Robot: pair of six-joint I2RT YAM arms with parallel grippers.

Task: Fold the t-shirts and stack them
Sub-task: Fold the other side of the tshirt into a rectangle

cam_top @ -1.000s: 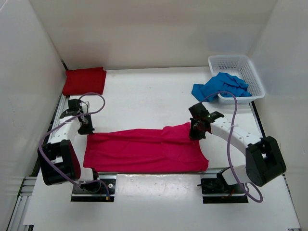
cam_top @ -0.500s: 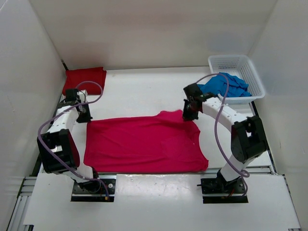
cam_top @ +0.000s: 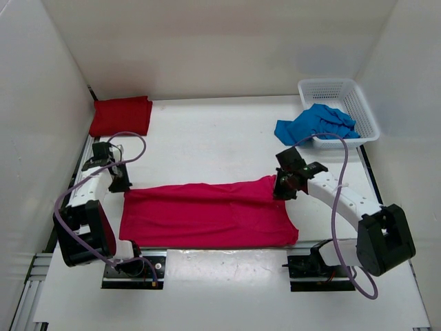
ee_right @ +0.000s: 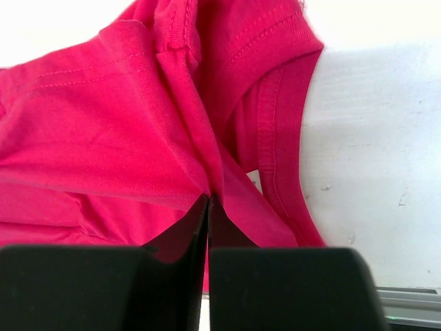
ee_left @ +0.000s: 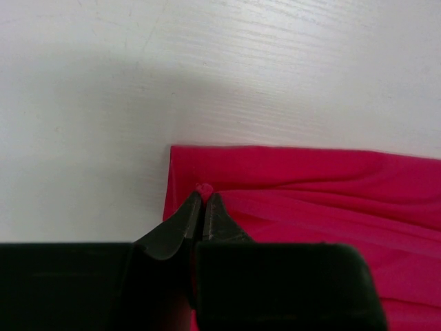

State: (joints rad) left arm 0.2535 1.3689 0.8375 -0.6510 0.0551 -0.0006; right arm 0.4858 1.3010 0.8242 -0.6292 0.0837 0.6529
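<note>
The pink-magenta t-shirt (cam_top: 207, 215) lies spread across the near middle of the table, its far half doubled towards me. My left gripper (cam_top: 122, 185) is shut on its far left corner (ee_left: 200, 187). My right gripper (cam_top: 280, 192) is shut on its far right corner, pinching a fold of the cloth (ee_right: 207, 186) just above the table. The dark red t-shirt (cam_top: 121, 115) lies folded at the far left corner. The blue t-shirt (cam_top: 313, 123) hangs crumpled over the rim of the white basket (cam_top: 358, 103) at the far right.
White walls close in the table on the left, back and right. A metal rail (cam_top: 227, 255) runs along the near edge between the arm bases. Purple cables loop from both arms.
Both grippers have pulled the shirt's far edge back towards me after carrying it outward half a second ago. The shirt is a narrower band again.
</note>
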